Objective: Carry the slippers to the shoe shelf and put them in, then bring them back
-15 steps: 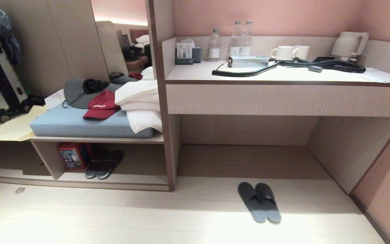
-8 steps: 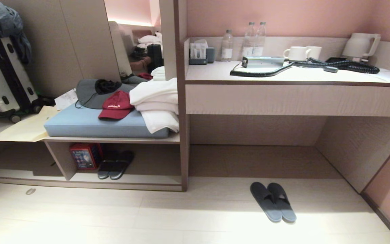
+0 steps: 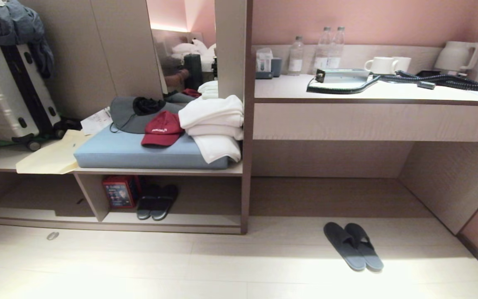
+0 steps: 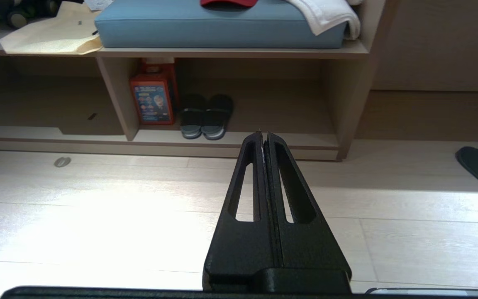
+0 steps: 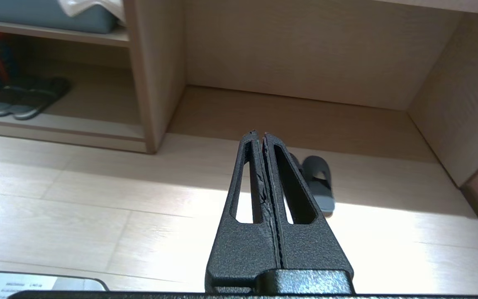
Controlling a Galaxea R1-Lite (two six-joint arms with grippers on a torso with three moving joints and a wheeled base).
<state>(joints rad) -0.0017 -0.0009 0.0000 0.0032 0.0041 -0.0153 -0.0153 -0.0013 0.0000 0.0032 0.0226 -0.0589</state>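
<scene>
Now the slippers (image 3: 353,246) lie lower right on the floor, heels angled toward frame bottom-right; right tool (image 5: 260,135), clamped empty, sits nearer than left tool (image 4: 264,133), also closed.

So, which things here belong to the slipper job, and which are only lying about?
For the job:
- slippers, on the floor before the desk recess
- shoe shelf, low cubby at the left
- left tool and right tool, both shut, holding nothing

Only lying about:
- darker slippers in the cubby
- red box
- red cap
- white towels
- suitcase
- kettle
</scene>
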